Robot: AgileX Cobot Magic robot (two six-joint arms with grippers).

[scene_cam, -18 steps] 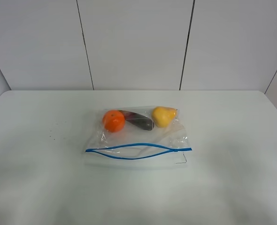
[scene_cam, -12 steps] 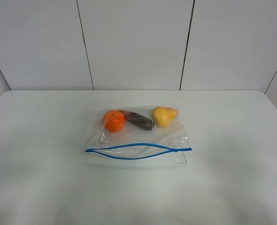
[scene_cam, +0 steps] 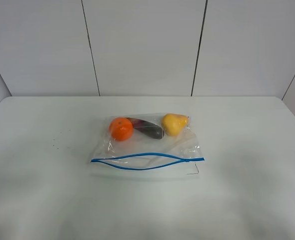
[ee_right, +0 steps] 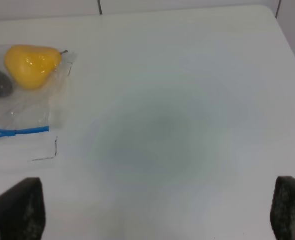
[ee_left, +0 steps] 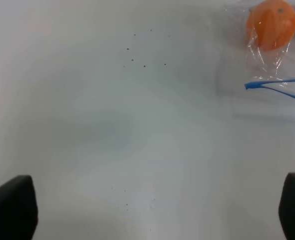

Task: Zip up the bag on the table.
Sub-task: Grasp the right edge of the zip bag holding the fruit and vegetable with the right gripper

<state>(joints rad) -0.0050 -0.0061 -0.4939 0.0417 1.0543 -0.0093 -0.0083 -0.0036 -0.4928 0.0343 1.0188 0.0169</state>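
Observation:
The clear bag (scene_cam: 152,147) lies flat in the middle of the white table (scene_cam: 42,190). Its blue zipper strip (scene_cam: 147,161) runs along the near edge, and its two lines gape apart along most of the length, meeting near the right end. An orange fruit (scene_cam: 121,128), a purple one (scene_cam: 148,129) and a yellow one (scene_cam: 174,124) sit at the bag's far side. No arm shows in the exterior view. My left gripper (ee_left: 152,207) is open and empty above bare table, with the bag's left end (ee_left: 275,85) off to one side. My right gripper (ee_right: 152,207) is open and empty, with the bag's right end (ee_right: 22,131) off to one side.
A white panelled wall (scene_cam: 147,47) stands behind the table's far edge. A few tiny dark specks (scene_cam: 55,146) mark the tabletop left of the bag. A thin dark line (ee_right: 46,156) shows near the bag's right corner.

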